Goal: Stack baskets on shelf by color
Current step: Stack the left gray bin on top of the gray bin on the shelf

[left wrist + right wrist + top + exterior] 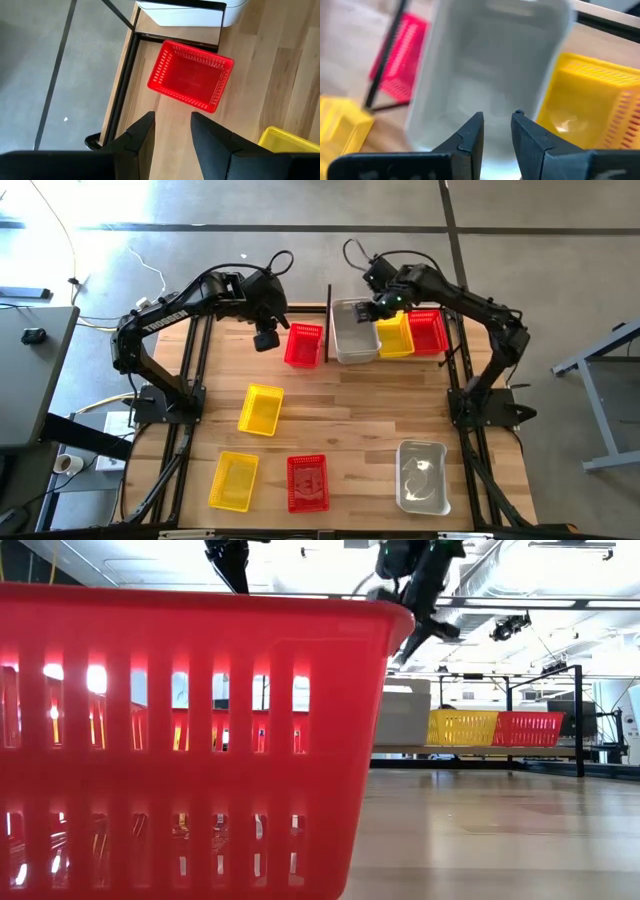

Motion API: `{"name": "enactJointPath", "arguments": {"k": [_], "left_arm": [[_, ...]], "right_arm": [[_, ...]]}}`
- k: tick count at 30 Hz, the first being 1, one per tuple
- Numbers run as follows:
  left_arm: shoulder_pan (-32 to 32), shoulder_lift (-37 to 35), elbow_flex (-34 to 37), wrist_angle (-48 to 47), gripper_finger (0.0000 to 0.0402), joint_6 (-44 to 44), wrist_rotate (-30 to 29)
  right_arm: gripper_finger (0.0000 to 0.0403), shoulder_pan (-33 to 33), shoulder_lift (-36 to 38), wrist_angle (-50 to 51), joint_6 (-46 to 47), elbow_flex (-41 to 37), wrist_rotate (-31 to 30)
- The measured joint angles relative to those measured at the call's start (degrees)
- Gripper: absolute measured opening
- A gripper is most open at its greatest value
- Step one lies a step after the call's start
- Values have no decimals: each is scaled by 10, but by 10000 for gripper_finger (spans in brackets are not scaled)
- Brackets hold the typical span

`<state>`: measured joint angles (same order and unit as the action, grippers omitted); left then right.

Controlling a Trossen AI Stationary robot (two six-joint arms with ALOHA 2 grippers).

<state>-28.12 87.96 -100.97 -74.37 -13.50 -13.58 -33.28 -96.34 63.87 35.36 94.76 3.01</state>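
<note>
My left claw (172,131), fingers apart and empty, is hovering beside the red basket (191,75), nearer than the right arm

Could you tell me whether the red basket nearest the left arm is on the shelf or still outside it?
Outside. The red basket sits on the table beside the shelf end post, open side up and empty.

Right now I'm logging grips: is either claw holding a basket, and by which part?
Neither. The left claw hangs open above the red basket; the right claw hangs open over the clear basket.
</note>
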Motion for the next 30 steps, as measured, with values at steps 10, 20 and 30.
{"name": "enactJointPath", "arguments": {"k": [10,20,30], "left_arm": [[0,0,0,0,115,-1,-1],[0,0,0,0,115,-2,-23],[0,0,0,1,115,-6,-23]], "right_arm": [[83,136,-5,2,-5,0,-11],[83,201,-60,0,8,0,-12],[83,198,-108,-22,36,0,-38]]}}
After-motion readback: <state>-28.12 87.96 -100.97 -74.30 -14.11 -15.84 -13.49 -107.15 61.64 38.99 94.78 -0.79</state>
